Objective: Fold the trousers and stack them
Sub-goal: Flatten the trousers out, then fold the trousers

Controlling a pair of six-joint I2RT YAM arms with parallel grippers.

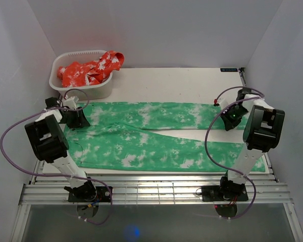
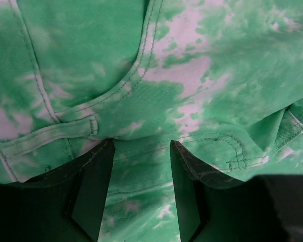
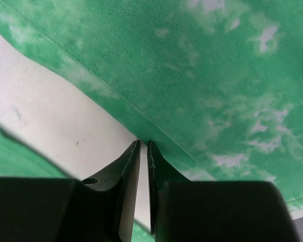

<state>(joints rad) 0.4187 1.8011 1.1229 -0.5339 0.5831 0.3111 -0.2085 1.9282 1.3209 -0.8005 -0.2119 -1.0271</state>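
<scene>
The green tie-dye trousers (image 1: 141,146) lie spread flat on the white table (image 1: 166,80), waistband at the left, both legs running right. My left gripper (image 1: 82,119) is low over the waistband's far corner. In the left wrist view it (image 2: 141,147) is open, with waistband fabric (image 2: 192,75) and a belt loop just ahead of the fingertips. My right gripper (image 1: 225,119) is at the far leg's end. In the right wrist view it (image 3: 144,142) is nearly closed, tips at the edge of the leg (image 3: 217,75), only bare table (image 3: 50,101) showing in the slit.
A white basket (image 1: 58,83) at the back left holds a red and white garment (image 1: 91,70). White walls close in on three sides. A metal slatted rail (image 1: 156,189) runs along the near edge by the arm bases.
</scene>
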